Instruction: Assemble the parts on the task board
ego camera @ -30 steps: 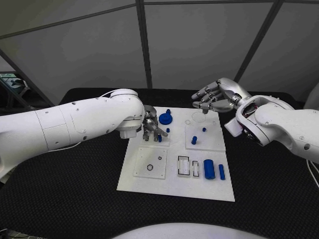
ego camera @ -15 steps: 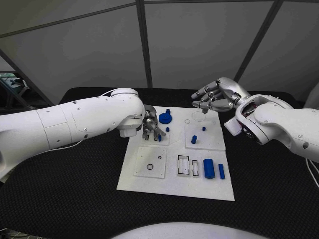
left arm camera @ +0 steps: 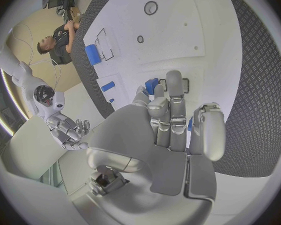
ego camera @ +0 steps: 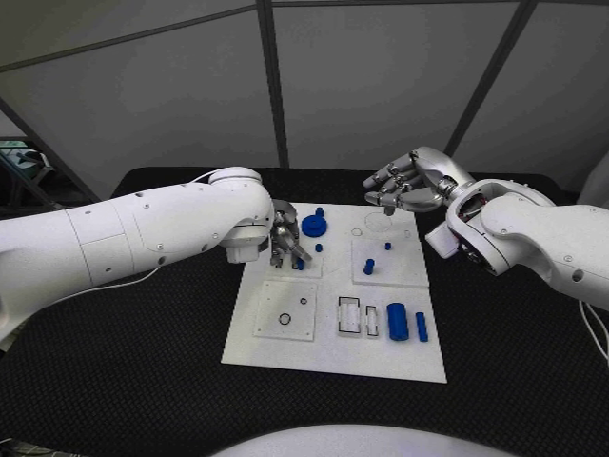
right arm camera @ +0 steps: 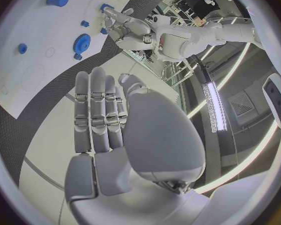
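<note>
- fingers of our left hand [ego camera: 285, 245] reach down onto the far left block of the task board [ego camera: 335, 357]; in the left wrist view the fingertips [left arm camera: 173, 80] sit bunched around a small blue part [left arm camera: 152, 85], touching it, though we cannot tell whether it is truly pinched or only pressed.
- our right hand [ego camera: 409, 186] hovers above the board's far edge, fingers apart, holding nothing.
- the blue gear [ego camera: 314, 227] lies just beyond the left fingertips, on the side toward the right hand; a small blue peg [ego camera: 368, 268] stands upright between the two hands.
- the larger blue cylinder [ego camera: 398, 322] and the slim blue pin [ego camera: 422, 327] lie flat at the board's near right, long axes running toward and away from us, well apart from both hands.
- we judge the relation that matters to be the part directly under the left fingertips: the left hand is on it, the right is well apart, so the seating move belongs to the left.
</note>
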Robot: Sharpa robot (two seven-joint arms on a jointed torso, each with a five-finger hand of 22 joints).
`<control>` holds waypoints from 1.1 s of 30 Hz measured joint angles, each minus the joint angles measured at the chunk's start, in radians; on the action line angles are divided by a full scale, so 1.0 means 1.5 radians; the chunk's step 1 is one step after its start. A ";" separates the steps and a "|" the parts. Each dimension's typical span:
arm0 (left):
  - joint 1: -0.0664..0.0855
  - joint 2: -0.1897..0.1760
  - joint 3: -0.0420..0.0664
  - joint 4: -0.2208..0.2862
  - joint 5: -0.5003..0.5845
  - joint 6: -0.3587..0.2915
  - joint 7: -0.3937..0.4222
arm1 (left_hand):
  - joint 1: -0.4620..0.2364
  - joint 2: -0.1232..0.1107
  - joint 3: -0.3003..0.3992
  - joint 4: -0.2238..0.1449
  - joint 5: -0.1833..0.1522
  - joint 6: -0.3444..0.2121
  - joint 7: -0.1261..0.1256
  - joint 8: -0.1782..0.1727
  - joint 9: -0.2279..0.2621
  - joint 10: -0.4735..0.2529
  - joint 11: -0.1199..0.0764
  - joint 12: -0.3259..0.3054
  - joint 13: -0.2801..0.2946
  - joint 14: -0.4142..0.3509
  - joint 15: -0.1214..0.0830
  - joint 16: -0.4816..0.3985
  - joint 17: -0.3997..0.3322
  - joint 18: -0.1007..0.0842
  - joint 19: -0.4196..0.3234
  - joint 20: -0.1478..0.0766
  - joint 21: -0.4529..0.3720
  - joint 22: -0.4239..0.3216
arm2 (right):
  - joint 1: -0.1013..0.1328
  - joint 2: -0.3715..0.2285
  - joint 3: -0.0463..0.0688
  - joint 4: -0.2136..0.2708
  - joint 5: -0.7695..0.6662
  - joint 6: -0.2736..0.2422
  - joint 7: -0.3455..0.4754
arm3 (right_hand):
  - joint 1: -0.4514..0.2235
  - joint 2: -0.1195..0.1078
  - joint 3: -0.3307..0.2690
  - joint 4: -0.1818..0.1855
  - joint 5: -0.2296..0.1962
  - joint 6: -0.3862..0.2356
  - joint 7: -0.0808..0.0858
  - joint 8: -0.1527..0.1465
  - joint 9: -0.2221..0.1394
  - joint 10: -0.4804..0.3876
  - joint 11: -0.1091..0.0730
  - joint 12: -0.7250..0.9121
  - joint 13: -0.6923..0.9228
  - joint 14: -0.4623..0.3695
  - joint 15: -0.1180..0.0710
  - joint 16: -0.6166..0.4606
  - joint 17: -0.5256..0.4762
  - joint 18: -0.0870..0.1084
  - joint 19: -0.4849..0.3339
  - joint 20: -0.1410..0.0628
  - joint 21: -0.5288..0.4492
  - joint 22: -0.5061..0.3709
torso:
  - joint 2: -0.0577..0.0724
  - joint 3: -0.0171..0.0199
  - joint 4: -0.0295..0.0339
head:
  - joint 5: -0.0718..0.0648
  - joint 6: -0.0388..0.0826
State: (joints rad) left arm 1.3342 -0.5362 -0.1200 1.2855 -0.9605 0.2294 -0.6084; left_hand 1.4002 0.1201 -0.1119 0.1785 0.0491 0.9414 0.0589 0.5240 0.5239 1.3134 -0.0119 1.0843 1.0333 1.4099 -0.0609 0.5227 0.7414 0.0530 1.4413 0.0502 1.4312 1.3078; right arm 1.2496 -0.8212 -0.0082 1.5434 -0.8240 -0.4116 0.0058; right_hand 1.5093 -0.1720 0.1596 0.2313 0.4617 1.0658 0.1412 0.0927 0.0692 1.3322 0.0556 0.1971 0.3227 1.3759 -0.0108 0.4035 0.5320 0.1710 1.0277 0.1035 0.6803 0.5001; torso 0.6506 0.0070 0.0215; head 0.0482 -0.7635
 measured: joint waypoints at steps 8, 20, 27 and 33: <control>0.001 -0.007 0.001 0.006 0.016 -0.001 0.000 | 0.034 -0.013 0.098 -0.002 0.000 -0.008 0.003 -0.024 -0.005 -0.008 0.001 -0.020 -0.012 0.000 0.000 -0.008 0.009 0.000 -0.002 -0.002 0.000 0.000 | 0.000 0.003 0.000 -0.005 0.000 0.001 0.001 | 0.000 0.000 0.002 -0.002 0.000 0.000 0.000 0.000 0.000 -0.001 0.001 0.000 0.001 0.000 0.000 0.000 0.001 0.000 0.000 0.000 0.000 0.000 | 0.000 -0.0001 0.0001 | -0.001 -0.001; -0.001 -0.029 -0.001 0.027 0.029 -0.020 0.003 | -0.063 -0.155 0.431 0.031 0.019 -0.018 0.013 -0.023 0.031 -0.013 0.010 -0.039 -0.027 0.001 0.004 -0.024 0.025 0.000 -0.002 -0.002 0.000 0.000 | 0.000 0.004 0.000 -0.010 -0.001 0.005 0.001 | 0.000 0.000 0.003 0.000 0.000 -0.002 0.002 0.000 0.000 -0.006 0.001 0.000 0.002 -0.006 0.001 0.000 0.002 0.000 0.000 0.000 0.000 0.001 | 0.000 -0.0001 0.0004 | 0.005 -0.001; -0.001 -0.057 -0.001 0.057 0.032 -0.066 0.013 | -0.104 -0.173 0.474 0.011 0.049 -0.018 0.013 -0.007 0.054 -0.005 0.008 -0.034 -0.021 0.004 0.001 -0.027 0.029 0.000 0.000 0.000 0.000 0.000 | 0.000 0.003 0.000 -0.012 -0.003 0.007 0.001 | -0.002 0.002 0.004 0.000 0.000 -0.002 0.002 0.000 0.000 -0.006 0.001 0.000 0.002 -0.009 0.004 0.000 0.003 0.000 0.000 0.000 0.000 0.001 | 0.000 0.0001 0.0015 | 0.006 -0.002; -0.003 -0.086 -0.001 0.093 0.031 -0.121 0.025 | -0.110 -0.179 0.485 0.002 0.059 -0.018 0.013 -0.001 0.063 -0.002 0.005 -0.031 -0.019 0.005 0.002 -0.027 0.030 0.000 0.000 0.000 0.003 0.000 | 0.000 0.001 0.000 -0.015 -0.005 0.007 0.001 | -0.005 0.000 0.004 0.000 0.003 -0.002 0.002 0.000 0.000 -0.008 0.003 0.003 0.003 -0.009 0.004 0.000 0.004 0.000 0.000 0.000 0.000 0.001 | -0.001 0.0007 0.0023 | 0.007 -0.003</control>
State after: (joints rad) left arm 1.3295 -0.6648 -0.1216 1.4249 -0.9139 0.0482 -0.5707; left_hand 1.2346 -0.1487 0.6158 0.1818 0.1377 0.9144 0.0789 0.5229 0.6180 1.3107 -0.0050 1.0384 1.0053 1.4172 -0.0574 0.4822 0.7865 0.0529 1.4415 0.0504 1.4363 1.3076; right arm 1.2495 -0.8194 -0.0082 1.5205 -0.8310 -0.4012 0.0072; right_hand 1.5011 -0.1721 0.1651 0.2320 0.4667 1.0622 0.1448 0.0927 0.0693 1.3199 0.0607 0.2010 0.3272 1.3629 -0.0053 0.4034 0.5375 0.1711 1.0277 0.1035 0.6803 0.5022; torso 0.6498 0.0081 0.0249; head 0.0590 -0.7676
